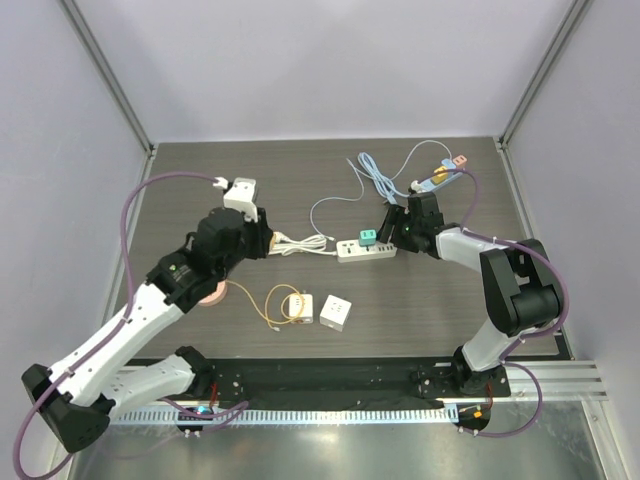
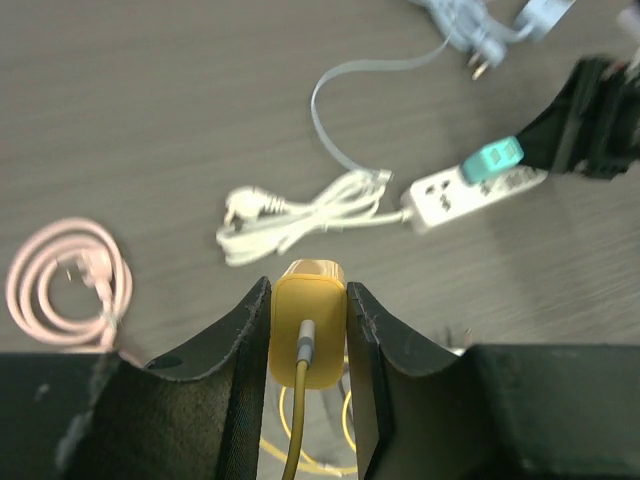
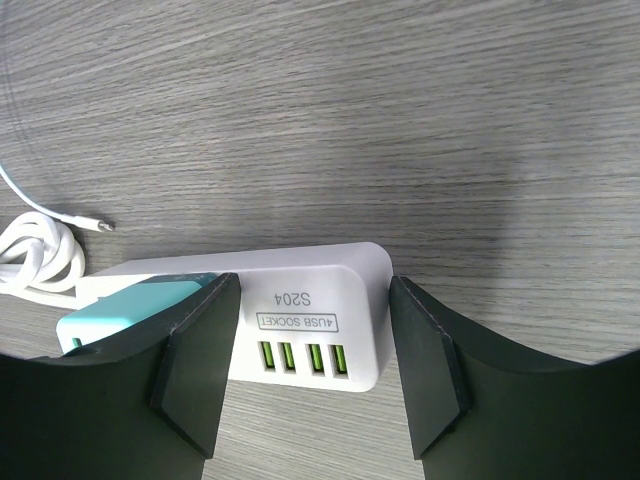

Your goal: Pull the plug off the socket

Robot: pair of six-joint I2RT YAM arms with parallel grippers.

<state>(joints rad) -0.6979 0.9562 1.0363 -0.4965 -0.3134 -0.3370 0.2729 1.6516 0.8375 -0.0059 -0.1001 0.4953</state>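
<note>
**One plug out, one in**

Top view: right gripper [image 1: 400, 232] sits over white plastic power strip [image 1: 350, 250], likely bracing it; teal plug [image 1: 366, 237] seated there. Left wrist: left gripper [image 2: 307, 288] clamps yellow block plug [image 2: 308, 330], well away from the strip. Right wrist: half-open jaws straddle strip; grip unclear.

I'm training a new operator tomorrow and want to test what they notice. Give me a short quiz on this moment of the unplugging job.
1. True or false: the teal plug sits plugged into the power strip.
2. What does the left gripper hold between its fingers? A) nothing B) a yellow charger C) the teal plug
3. Fill in the blank: the right gripper straddles the power strip at the end that carries four ____ sockets.

Key: 1 true. 2 B. 3 USB.
</note>
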